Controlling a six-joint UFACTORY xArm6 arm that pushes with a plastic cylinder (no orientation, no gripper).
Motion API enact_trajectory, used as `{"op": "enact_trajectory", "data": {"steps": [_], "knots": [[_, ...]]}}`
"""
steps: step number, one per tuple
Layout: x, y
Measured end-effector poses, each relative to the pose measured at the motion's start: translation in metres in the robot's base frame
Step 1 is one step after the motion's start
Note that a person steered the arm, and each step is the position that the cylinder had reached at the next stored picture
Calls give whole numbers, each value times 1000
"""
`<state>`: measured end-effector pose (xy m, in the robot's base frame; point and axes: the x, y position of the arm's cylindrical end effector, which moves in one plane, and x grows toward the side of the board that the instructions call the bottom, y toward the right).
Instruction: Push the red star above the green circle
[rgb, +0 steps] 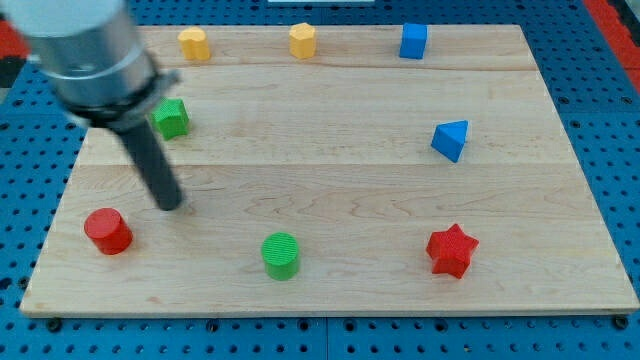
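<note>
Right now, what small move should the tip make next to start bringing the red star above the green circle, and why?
Probably travel my tip toward the view's right, ending beside the red star on its right side. My tip now sits at the view's left, near the red cylinder, touching no block. The star lies right of the green circle, at about its height, so it needs pushing left and up.

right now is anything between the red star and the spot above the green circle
Nothing visible. The red star sits at the view's right of the green circle, and no block lies between it and the spot above the circle. My tip is far left.
</note>
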<state>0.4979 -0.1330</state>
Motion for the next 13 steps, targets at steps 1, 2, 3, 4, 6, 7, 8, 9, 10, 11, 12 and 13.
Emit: {"op": "enact_trajectory", "data": {"steps": [1,2,3,4,6,7,8,9,10,11,12,13], "knots": [[0,127],[1,274],[33,380],[67,316],[67,140],[76,173],[90,157],[89,89],[67,84],[58,109],[52,134],[43,157]]}}
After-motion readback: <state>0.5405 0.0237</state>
